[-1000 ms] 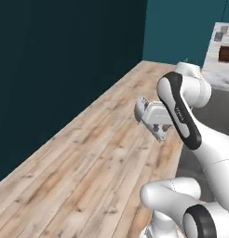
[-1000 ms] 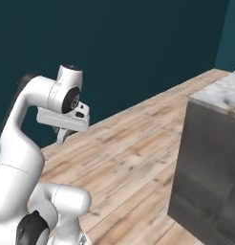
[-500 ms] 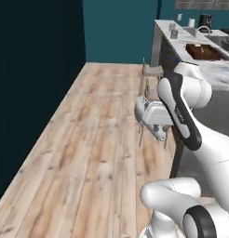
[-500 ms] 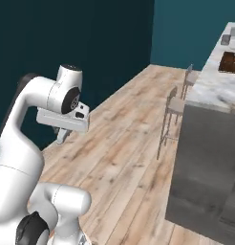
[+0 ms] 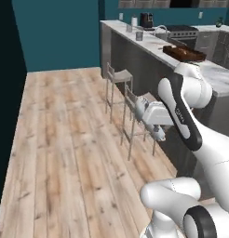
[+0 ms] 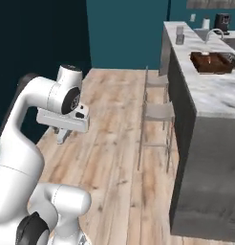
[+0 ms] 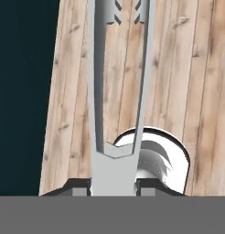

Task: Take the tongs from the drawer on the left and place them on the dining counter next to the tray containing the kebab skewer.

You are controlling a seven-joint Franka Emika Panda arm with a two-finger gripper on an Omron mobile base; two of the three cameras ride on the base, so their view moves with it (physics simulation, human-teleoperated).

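Pinching the tongs [image 7: 115, 91] near their joint, the gripper [image 7: 113, 185] risks clipping a stool [image 6: 158, 112] before reaching the tray [image 6: 210, 62] at two o'clock.

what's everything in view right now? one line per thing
tongs: 1, light grey, gripped at the joined end, arms pointing away over the floor
tray: 1, dark brown, on the dining counter
stools: 2, grey, along the counter's side
cups: 2, grey, far end of the counter
coffee machine: 1, dark, back counter
floor: light wood planks
wall: teal
gripper: 1, closed on the tongs
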